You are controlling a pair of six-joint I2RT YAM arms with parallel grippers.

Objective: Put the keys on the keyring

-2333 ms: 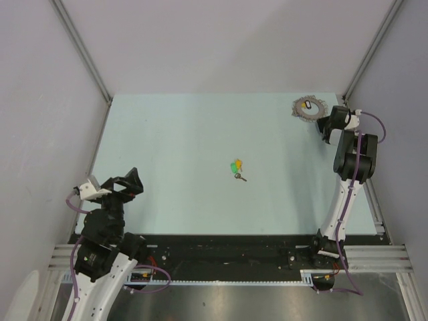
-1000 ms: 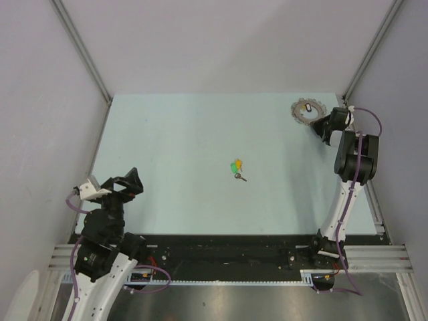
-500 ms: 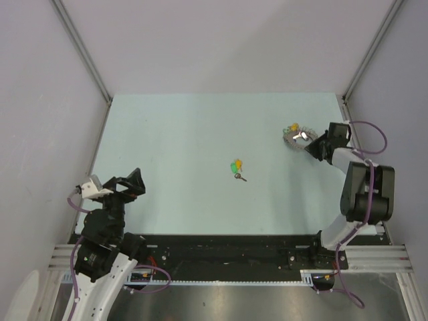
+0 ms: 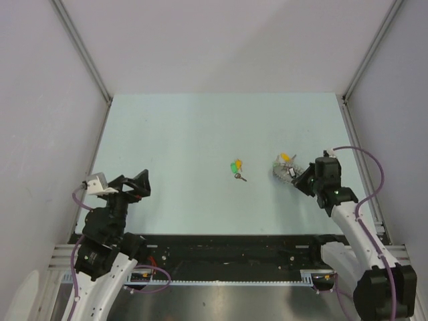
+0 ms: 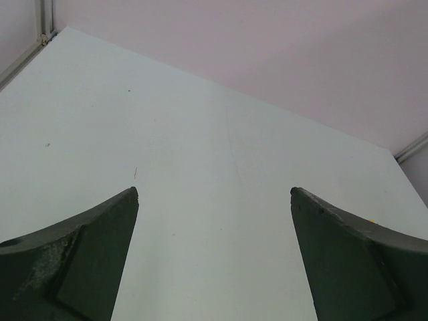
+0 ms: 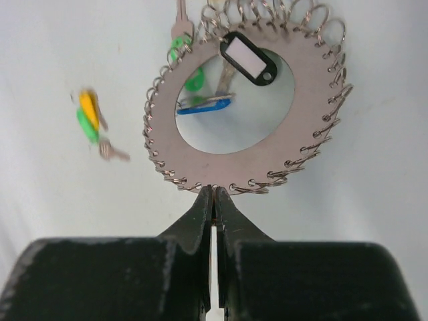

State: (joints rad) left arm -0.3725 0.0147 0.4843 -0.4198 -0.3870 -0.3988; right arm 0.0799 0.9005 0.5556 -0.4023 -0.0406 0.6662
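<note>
The keys [image 4: 236,167], a small cluster with green and yellow-orange heads, lie on the table near its middle; the right wrist view shows them [image 6: 89,115] left of the ring. The keyring [image 4: 285,168] is a flat grey ring edged with wire loops [image 6: 307,103], bearing a black-and-white tag [image 6: 246,59]. Green and blue key heads hang behind its hole. My right gripper [image 4: 298,178] is shut on the ring's near edge [image 6: 214,190], holding it just right of the keys. My left gripper [image 4: 137,184] stands open at the near left, nothing between its fingers [image 5: 214,194].
The pale table [image 4: 180,134] is bounded by grey walls and metal rails at the left and right edges. The right arm's purple cable [image 4: 374,180] loops beside the right rail. The left wrist view shows mostly bare tabletop [image 5: 200,134] and the back wall.
The right arm has swung the keyring from the far right corner down and left to just right of the keys. The left gripper has shifted slightly right and stays open.
</note>
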